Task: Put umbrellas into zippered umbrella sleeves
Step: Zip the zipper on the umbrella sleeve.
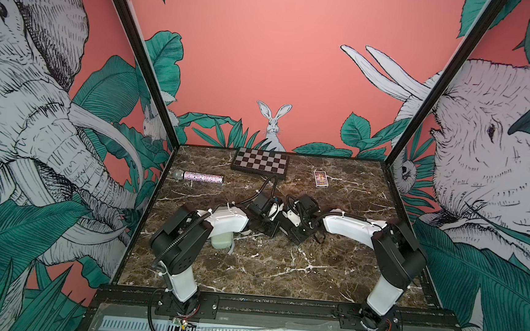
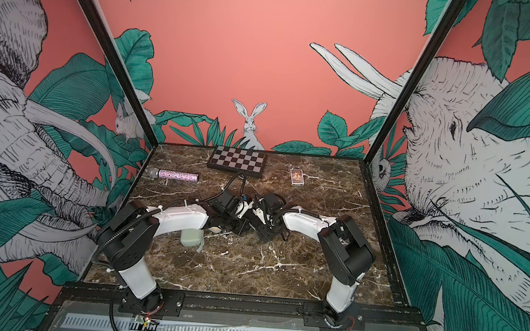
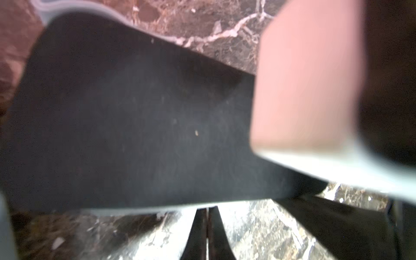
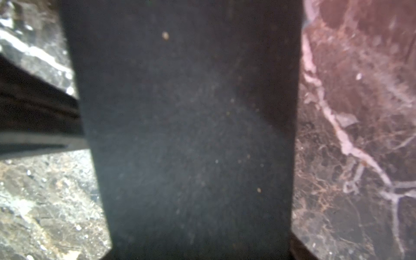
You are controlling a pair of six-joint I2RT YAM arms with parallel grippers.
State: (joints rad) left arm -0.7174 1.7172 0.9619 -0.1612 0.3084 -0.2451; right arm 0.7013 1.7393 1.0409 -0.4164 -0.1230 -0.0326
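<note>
**Both arms folded low over the middle of the marble table (image 1: pixel 282 269), wrists nearly meeting.** The left gripper (image 3: pixel 207 234) is fully closed. In its wrist view the two dark fingers lie pressed together, with nothing visible between them. A black case (image 3: pixel 135 123) with a pale grey rim fills most of that view, lying on the marble. A pale pinkish block (image 3: pixel 304 85) overlaps it but is too blurred to identify. The right gripper (image 1: pixel 297 235) sits low at the table's centre. The black case also fills the middle of the right wrist view and the jaws are out of sight, so any hold cannot be told, though they are partly open and closing. A mint green case (image 1: pixel 221 240) lies on the table under the left forearm. At the back lie a chessboard box (image 1: pixel 260 161), a glittery microphone (image 1: pixel 198 177) and a small card box (image 1: pixel 320 178), well apart from the arms.
</note>
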